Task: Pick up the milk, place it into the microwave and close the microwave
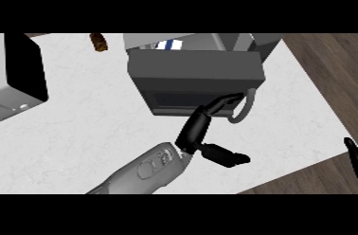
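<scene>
One dark box-shaped appliance with a pale grey lower face (24, 73), cut off by the view's left edge, standing on the white marbled bench (84, 134); apart from the job

One small brown object (98, 42), at the far edge of the bench, well clear of the working area; kind not discernible

One left hand (196, 127), black, on a grey forearm that comes in from the lower edge. Its long fingers (220, 102) are stretched nearly straight and laid against the microwave's front near the handle, with the thumb spread away towards the bench; it holds nothing. The pose suits pushing a door, not carrying a carton

One dark grey box-shaped microwave (196, 68), mid-bench, front turned towards the robot so the door is within reach. The door still stands clearly open; judged to be at the closing step

One curved grey door handle (245, 106), at the front's right side, just beside the fingertips

One blue-and-white patch (168, 43), inside the microwave, seen over the open door's top edge; cannot tell what it is

Milk: none seen on the bench or in either hand; probably inside the microwave, though this is not certain

One right hand (350, 156), a black sliver at the view's right edge; cannot tell how its fingers are set
</scene>
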